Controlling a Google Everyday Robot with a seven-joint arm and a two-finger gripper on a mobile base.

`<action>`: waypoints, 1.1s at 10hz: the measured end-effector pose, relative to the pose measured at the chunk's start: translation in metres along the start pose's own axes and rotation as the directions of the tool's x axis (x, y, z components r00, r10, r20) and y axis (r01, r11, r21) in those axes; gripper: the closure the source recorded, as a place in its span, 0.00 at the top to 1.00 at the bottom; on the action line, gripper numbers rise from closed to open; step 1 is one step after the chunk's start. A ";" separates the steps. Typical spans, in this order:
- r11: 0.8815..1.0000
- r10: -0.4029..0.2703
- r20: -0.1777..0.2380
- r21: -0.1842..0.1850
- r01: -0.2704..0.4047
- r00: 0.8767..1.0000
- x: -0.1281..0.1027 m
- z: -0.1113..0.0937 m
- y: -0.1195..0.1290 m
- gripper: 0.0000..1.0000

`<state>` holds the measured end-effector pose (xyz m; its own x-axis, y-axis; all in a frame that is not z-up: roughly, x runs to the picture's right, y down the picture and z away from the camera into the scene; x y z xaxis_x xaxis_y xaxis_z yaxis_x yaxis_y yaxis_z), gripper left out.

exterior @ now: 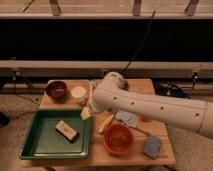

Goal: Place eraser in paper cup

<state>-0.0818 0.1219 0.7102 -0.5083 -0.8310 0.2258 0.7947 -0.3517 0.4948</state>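
camera view: hand (87,112) at tray (44,136) corner, opening i cannot tell; eraser (67,130) in tray.

The desk (98,150) is lit dimly and warmly from above; darkness is seen behind it. Everything is blurred, the gripper (86,113) over it included.

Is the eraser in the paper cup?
No, the eraser lies in the green tray, apart from the paper cup; the hand hovers at the tray's back corner.
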 end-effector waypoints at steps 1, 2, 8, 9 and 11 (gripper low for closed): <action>0.999 -0.040 -0.029 0.010 0.040 0.999 0.010 0.009 -0.024 0.62; 0.997 -0.071 -0.062 0.011 0.071 0.996 0.016 0.017 -0.042 0.62; 0.995 -0.095 -0.122 0.016 0.097 0.988 -0.007 0.078 -0.064 0.62; 0.995 -0.094 -0.122 0.018 0.097 0.988 -0.009 0.083 -0.066 0.62; 0.995 -0.093 -0.119 0.021 0.097 0.988 -0.013 0.088 -0.068 0.62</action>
<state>-0.1585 0.1948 0.7472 -0.5371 -0.8400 0.0769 0.7346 -0.4210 0.5321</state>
